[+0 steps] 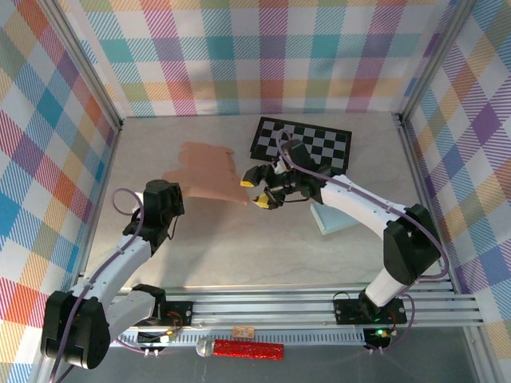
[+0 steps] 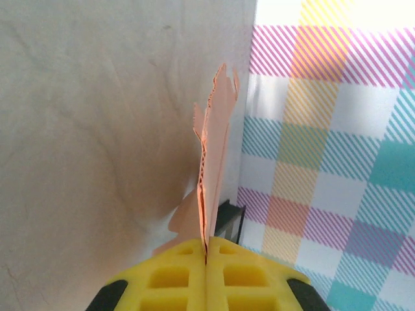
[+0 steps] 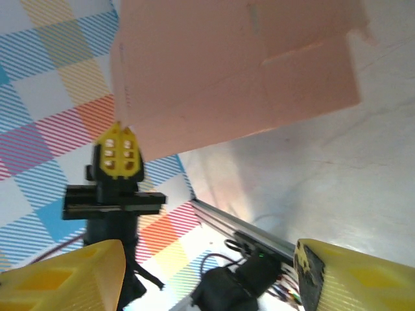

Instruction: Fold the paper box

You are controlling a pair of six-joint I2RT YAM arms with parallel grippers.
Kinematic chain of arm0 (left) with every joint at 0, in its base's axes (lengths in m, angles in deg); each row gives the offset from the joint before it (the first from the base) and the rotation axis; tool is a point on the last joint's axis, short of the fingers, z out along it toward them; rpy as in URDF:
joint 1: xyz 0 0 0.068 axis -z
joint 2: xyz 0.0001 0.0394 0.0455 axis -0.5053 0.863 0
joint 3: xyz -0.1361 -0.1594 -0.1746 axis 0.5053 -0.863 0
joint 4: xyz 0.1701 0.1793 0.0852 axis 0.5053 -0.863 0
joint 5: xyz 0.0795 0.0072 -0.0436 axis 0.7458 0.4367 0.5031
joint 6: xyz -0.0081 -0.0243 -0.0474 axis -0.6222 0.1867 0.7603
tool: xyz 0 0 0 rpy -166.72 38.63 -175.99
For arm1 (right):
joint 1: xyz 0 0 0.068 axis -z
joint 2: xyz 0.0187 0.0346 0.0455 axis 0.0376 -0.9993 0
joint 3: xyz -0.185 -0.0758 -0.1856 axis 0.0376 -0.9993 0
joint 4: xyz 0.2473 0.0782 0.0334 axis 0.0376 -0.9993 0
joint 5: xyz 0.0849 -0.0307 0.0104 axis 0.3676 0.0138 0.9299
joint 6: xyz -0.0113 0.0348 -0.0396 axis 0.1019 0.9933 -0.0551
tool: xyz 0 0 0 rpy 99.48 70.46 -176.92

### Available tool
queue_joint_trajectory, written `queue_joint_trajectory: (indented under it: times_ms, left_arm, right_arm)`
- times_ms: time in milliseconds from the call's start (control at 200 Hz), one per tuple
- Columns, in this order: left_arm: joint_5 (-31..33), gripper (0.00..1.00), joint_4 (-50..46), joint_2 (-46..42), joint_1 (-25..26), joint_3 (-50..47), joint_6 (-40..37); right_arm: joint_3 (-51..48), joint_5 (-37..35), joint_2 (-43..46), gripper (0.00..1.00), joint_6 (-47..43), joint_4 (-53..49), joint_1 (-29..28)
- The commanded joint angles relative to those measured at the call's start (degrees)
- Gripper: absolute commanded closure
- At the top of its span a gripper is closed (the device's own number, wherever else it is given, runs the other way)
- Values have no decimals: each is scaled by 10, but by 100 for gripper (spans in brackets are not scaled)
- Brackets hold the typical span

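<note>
We see a beige marbled tabletop [image 1: 239,247] and plaid walls [image 1: 239,56]; left gripper [image 2: 206,251] pinches the flat pink paper box [image 1: 209,169], right gripper [image 1: 255,192] spread.

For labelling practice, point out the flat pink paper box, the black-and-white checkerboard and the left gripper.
flat pink paper box [image 1: 209,169], top view, its middle.
black-and-white checkerboard [image 1: 319,137], top view, centre squares.
left gripper [image 2: 206,249], left wrist view, between its fingertips.

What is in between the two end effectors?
The pink paper box sheet, seen in the top view. The left end effector pinches one edge; the open right end effector is at the other side.
</note>
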Motion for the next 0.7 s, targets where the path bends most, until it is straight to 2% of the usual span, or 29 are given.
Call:
queue_joint_trajectory:
  times_ms: [0,110,210,375,515,695]
  left_arm:
    - [59,100,-16,6,19,4,67]
    - [77,100,6,11,39,9,98]
    - [78,100,6,10,48,19,114]
    - [93,100,-4,-2,72,23,131]
    - [100,100,13,-8,85,9,144]
    - [114,100,10,-17,101,6,153]
  right_arm:
    - [-9,-72,-13,28,170,91,-48]
    - [-40,-105,-30,27,260,172,-82]
    - [-55,-137,-48,27,298,232,-91]
    - [-24,-177,-85,28,299,260,-100]
    - [11,-202,-107,30,275,236,-104]
    - [28,-221,-124,41,289,258,-105]
